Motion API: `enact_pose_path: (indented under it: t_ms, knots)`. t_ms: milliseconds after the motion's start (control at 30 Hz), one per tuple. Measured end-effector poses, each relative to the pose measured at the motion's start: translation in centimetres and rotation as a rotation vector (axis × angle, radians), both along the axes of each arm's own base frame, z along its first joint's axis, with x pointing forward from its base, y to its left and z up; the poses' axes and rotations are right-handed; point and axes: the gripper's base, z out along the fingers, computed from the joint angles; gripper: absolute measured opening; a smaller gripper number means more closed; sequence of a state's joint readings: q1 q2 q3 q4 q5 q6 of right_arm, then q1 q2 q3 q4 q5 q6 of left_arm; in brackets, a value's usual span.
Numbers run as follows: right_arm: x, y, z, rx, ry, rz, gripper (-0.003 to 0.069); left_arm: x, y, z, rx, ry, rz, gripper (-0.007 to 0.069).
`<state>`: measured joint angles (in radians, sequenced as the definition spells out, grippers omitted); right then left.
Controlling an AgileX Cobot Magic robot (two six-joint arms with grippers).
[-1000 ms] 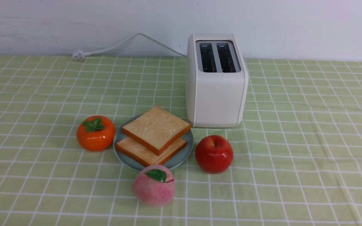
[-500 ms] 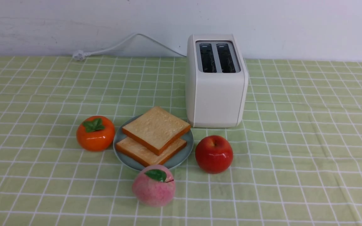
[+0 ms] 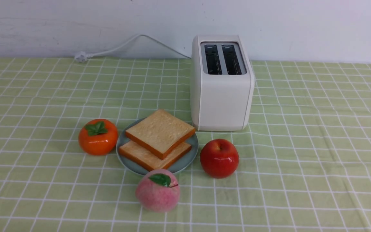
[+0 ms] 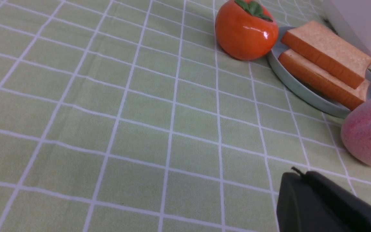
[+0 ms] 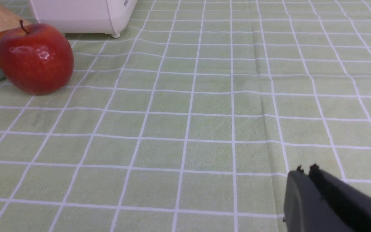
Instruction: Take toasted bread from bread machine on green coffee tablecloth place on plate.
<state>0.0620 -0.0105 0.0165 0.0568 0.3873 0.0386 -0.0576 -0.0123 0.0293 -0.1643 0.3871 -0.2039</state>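
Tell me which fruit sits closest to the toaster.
The red apple, just in front of the bread machine; the orange persimmon and pink peach lie farther off.

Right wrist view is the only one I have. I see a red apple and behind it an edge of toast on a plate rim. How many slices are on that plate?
Observer: Two slices of toasted bread lie stacked on the plate, the upper one turned a little.
Operator: Is any bread left in the bread machine?
Observer: No. In the front view both slots of the bread machine look empty.
Operator: Is anything else near the plate?
Observer: Yes, an orange persimmon stands at the plate's left, and a pink peach on its near side.
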Motion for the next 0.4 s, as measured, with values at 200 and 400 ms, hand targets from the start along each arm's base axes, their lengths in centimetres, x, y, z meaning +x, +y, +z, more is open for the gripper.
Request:
enact_pose_path:
  t_ms: [200,400]
  knots:
    - [0.00,0.00,0.00,0.000,0.000,0.000,0.0037,0.00,0.00,0.00,0.000,0.000,0.000,-0.0009]
    - [0.00,0.00,0.00,0.000,0.000,0.000,0.0049,0.00,0.00,0.00,0.000,0.000,0.000,-0.0003]
